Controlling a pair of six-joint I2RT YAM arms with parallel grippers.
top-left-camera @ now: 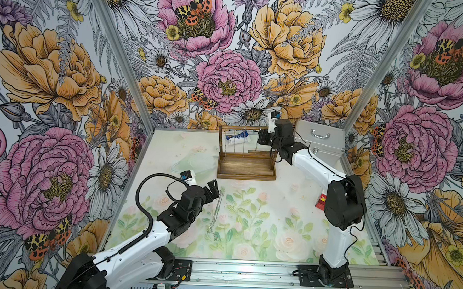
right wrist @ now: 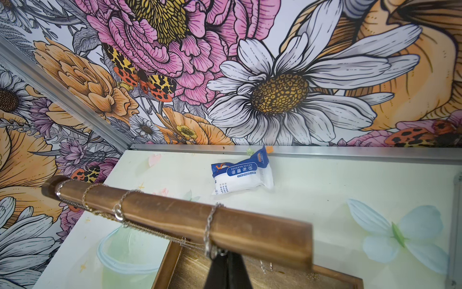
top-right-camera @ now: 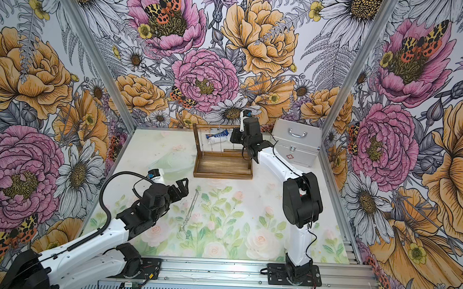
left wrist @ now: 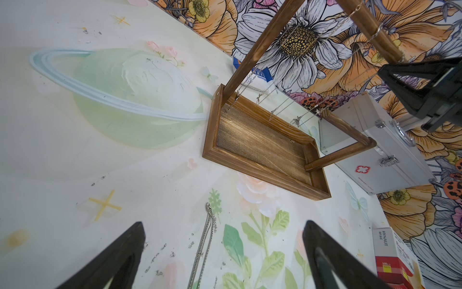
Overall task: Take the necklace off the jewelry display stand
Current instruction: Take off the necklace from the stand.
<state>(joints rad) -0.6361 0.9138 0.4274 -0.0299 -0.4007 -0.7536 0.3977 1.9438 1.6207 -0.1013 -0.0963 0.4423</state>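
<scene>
Now: your right jaws are closed, seemingly pinching the necklace (right wrist: pixel 206 232) looped over the rod (right wrist: pixel 162 215) of the jewelry display stand (top-left-camera: pixel 245 177), far edge. Rod runs along that edge, free end toward the surface's right edge; slide off there. Left jaws open, well apart.

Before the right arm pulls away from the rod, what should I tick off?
1. Right gripper shut at the end necklace: ok.
2. That necklace actually pinched: cannot tell.
3. Top rod end beside it bare: ok.
4. Other necklaces apart from it: ok.
5. Left gripper open, clear of the jewelry display stand: ok.
</scene>
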